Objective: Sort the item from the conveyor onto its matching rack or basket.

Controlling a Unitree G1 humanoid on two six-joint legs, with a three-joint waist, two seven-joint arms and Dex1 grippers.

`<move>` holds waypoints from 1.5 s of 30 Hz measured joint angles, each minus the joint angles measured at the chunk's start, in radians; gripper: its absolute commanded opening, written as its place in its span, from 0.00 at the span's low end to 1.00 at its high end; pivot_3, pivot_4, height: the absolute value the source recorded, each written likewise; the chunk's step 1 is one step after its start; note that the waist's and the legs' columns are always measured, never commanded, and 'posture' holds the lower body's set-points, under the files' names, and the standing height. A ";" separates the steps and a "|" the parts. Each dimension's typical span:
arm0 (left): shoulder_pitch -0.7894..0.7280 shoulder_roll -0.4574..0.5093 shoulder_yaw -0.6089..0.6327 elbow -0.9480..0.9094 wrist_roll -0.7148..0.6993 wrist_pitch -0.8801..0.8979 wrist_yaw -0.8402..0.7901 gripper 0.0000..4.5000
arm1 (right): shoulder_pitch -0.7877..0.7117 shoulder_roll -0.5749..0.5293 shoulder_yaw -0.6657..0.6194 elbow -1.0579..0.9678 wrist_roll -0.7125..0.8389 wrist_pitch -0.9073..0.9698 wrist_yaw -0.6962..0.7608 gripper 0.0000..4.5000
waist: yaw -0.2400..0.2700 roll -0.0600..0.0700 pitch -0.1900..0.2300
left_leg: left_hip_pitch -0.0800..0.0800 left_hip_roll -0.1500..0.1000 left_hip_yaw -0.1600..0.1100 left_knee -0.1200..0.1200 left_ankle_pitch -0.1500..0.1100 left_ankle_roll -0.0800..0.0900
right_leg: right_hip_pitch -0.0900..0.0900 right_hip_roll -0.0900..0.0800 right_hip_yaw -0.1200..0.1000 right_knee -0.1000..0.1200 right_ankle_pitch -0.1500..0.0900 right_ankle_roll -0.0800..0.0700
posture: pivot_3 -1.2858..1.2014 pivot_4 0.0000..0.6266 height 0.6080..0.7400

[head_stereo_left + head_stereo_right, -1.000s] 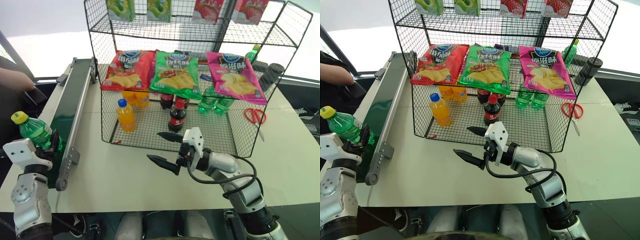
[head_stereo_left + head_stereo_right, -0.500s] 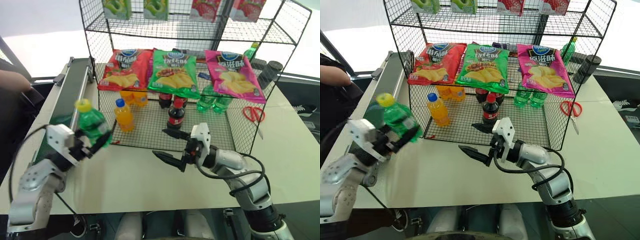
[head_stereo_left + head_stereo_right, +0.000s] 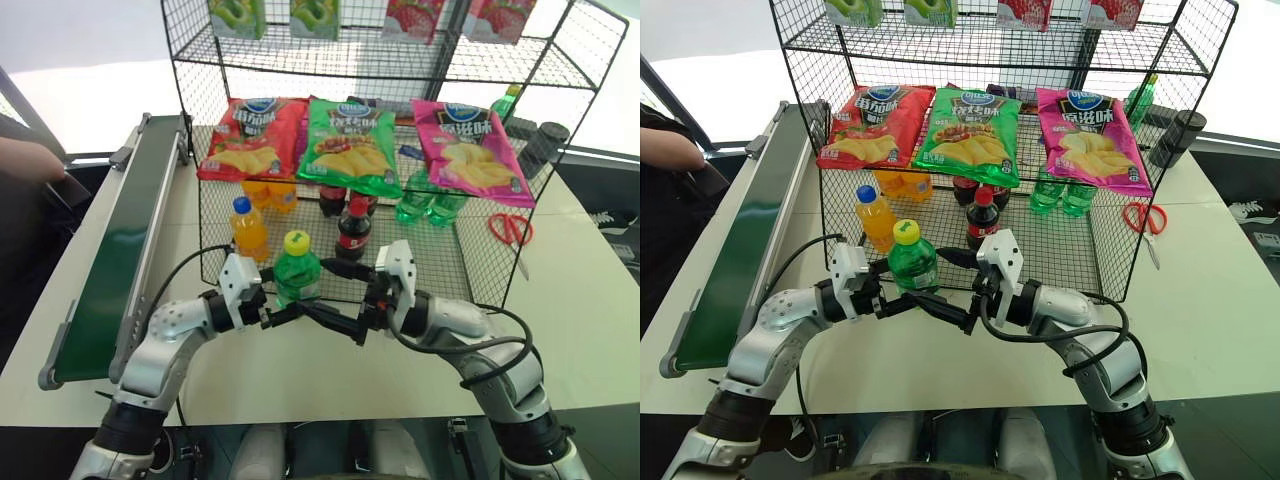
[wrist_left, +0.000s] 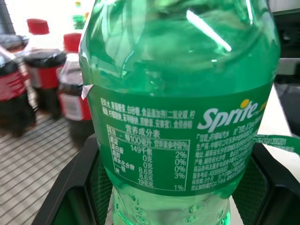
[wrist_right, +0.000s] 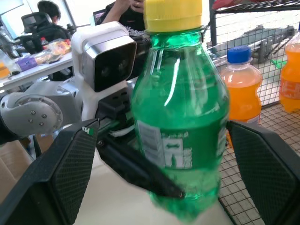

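The left gripper (image 3: 283, 314) is clamped on the green Sprite bottle (image 3: 297, 272), holding it upright above the table (image 3: 590, 300) just outside the wire basket's (image 3: 440, 262) front wall. The right gripper (image 3: 335, 296) stands spread wide, one finger either side of the bottle.

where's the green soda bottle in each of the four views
Left eye view: green soda bottle, lower centre, before the wire basket.
Right eye view: left of centre.
Left wrist view: close up, label facing.
Right wrist view: centre, upright.
Shared landmark in all but the left wrist view: its yellow cap, beside the orange drink bottle.
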State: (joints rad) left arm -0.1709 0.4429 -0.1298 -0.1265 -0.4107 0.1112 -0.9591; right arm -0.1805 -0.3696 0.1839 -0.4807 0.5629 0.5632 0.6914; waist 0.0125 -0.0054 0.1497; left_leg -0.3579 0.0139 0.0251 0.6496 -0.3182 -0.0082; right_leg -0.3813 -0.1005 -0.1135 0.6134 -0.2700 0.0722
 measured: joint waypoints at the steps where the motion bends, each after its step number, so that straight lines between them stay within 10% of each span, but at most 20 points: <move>1: -0.009 -0.007 -0.007 0.010 0.008 -0.012 -0.011 0.63 | 0.000 0.000 -0.002 0.000 0.000 0.000 -0.005 1.00 | 0.000 0.000 0.000 | 0.000 0.000 0.000 0.000 0.000 0.000 | 0.000 0.000 0.000 0.000 0.000 0.000 | 0.52 0.24 0.88; 10: -0.090 -0.049 -0.054 0.089 0.043 -0.079 -0.100 0.63 | -0.002 0.005 -0.006 0.000 0.004 0.016 -0.026 1.00 | 0.000 0.000 0.000 | 0.000 0.000 0.000 0.000 0.000 0.000 | 0.000 0.002 0.000 0.000 0.000 0.000 | 0.52 0.24 0.88; 15: -0.107 -0.064 -0.056 0.106 0.053 -0.080 -0.118 0.63 | 0.003 0.003 -0.021 -0.006 0.011 0.029 -0.037 0.70 | 0.000 0.000 0.000 | 0.000 0.000 0.000 0.001 0.000 0.000 | 0.000 0.003 0.000 0.000 0.000 0.000 | 0.52 0.24 0.88; 19: -0.107 -0.074 -0.057 0.115 0.055 -0.079 -0.123 0.63 | 0.010 0.000 -0.027 -0.009 0.011 0.034 -0.038 0.70 | 0.000 0.000 0.000 | 0.000 0.000 0.000 0.001 0.000 0.000 | 0.000 0.003 0.000 0.001 0.000 0.000 | 0.52 0.24 0.88; 23: -0.126 -0.087 -0.057 0.116 0.052 -0.053 -0.112 0.99 | 0.017 0.001 -0.024 -0.010 0.002 0.033 -0.047 0.70 | 0.001 0.000 0.000 | 0.000 0.000 0.000 0.001 0.000 0.000 | 0.001 0.003 0.000 0.001 0.000 0.000 | 0.52 0.24 0.88; 45: 0.067 -0.067 -0.015 -0.065 0.062 -0.016 0.050 0.99 | 0.116 0.163 -0.253 0.292 -0.344 -0.336 -0.477 0.70 | -0.003 0.001 0.000 | 0.001 0.001 0.000 0.001 0.000 0.000 | 0.001 0.003 0.001 0.002 0.000 0.000 | 0.52 0.24 0.88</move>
State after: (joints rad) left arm -0.1036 0.3758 -0.1445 -0.1919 -0.3488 0.0953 -0.9088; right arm -0.0649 -0.2062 -0.0688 -0.1889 0.2193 0.2273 0.2148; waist 0.0100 -0.0042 0.1494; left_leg -0.3567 0.0147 0.0255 0.6503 -0.3180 -0.0084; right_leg -0.3807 -0.0980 -0.1124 0.6150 -0.2700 0.0724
